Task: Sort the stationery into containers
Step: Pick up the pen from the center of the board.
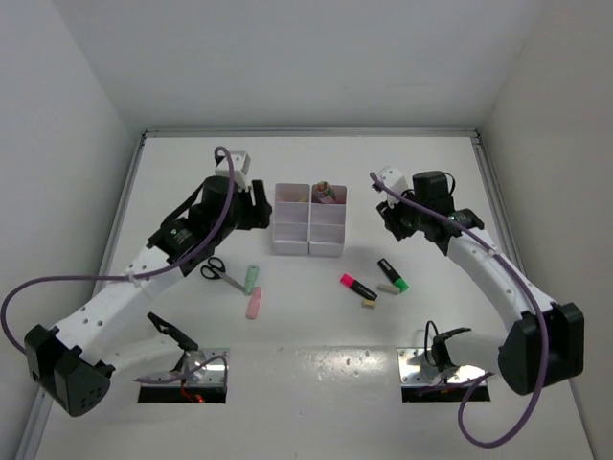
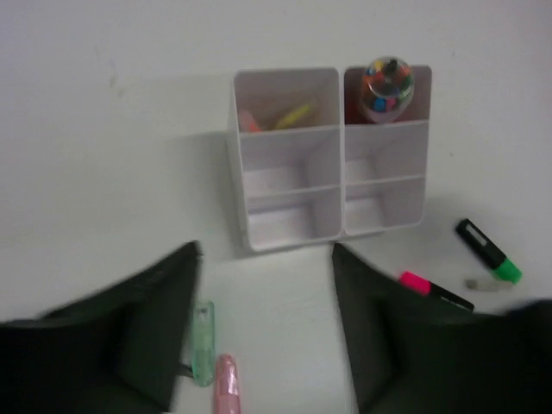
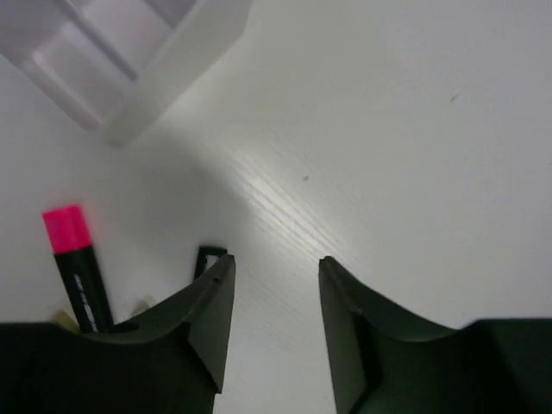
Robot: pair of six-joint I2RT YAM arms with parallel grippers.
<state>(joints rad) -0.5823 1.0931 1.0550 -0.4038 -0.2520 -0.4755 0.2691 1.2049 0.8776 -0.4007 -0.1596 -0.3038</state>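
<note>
Though white print marks the pink highlighter, it blurs unreadably.

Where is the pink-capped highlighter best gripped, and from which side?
Probably at the middle of the black barrel of the pink-capped highlighter, coming down from above. It lies flat and slanted on the table, so jaws set across its narrow width fit, clear of the beige eraser by its tail.

The organizer tray looks smooth white plastic; the table matt, faintly grained.

No readable text, no labels (anywhere)
</note>
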